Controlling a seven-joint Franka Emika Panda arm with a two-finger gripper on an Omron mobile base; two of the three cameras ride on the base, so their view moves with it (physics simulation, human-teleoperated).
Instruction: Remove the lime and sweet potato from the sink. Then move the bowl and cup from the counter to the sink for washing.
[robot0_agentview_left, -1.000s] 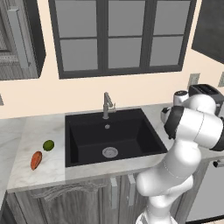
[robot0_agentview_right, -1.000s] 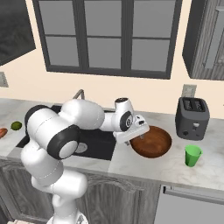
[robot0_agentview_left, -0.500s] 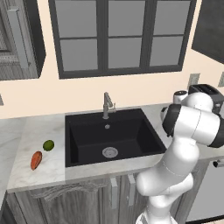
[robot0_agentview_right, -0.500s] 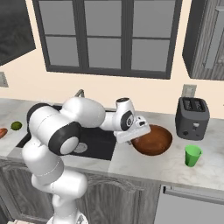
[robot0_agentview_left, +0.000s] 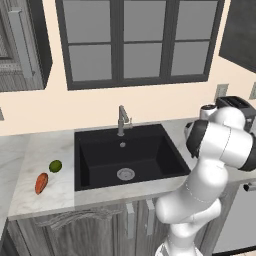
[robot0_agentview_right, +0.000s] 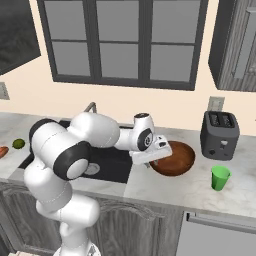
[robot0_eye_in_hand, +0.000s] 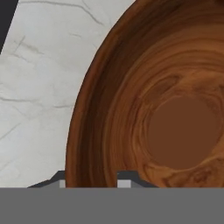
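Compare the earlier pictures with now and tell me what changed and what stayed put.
The hand has closed on the near rim of the bowl; its fingertips now straddle that rim, one outside and one inside. The arm barely shifted. The bowl itself has shifted slightly. The lime and sweet potato stay on the counter left of the sink, and the cup stays by the toaster.

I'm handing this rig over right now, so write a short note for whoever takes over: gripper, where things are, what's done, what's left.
Gripper: closed on the near rim of the bowl, one finger inside, one outside.
Bowl: on the counter right of the sink, not lifted.
Cup: upright on the counter, right of the bowl, in front of the toaster.
Lime and sweet potato: on the counter left of the sink.
Done: both are out of the sink.
Left: bowl into the sink, then the cup.
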